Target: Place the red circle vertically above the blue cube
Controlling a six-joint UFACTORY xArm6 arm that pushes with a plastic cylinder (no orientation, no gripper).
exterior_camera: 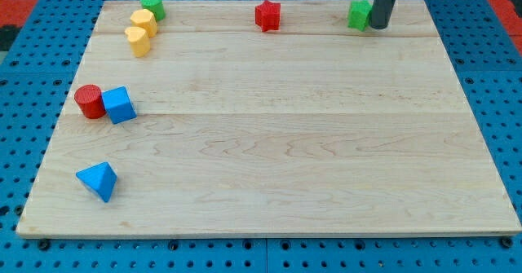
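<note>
The red circle is a short red cylinder at the board's left side. The blue cube sits right beside it on the view's right, touching it. My tip is far away at the view's top right, against the right side of a green block. The rod rises out of the frame's top.
A red star-shaped block sits at the top middle. A green cylinder and two yellow blocks cluster at the top left. A blue triangular block lies at the bottom left. The wooden board rests on blue pegboard.
</note>
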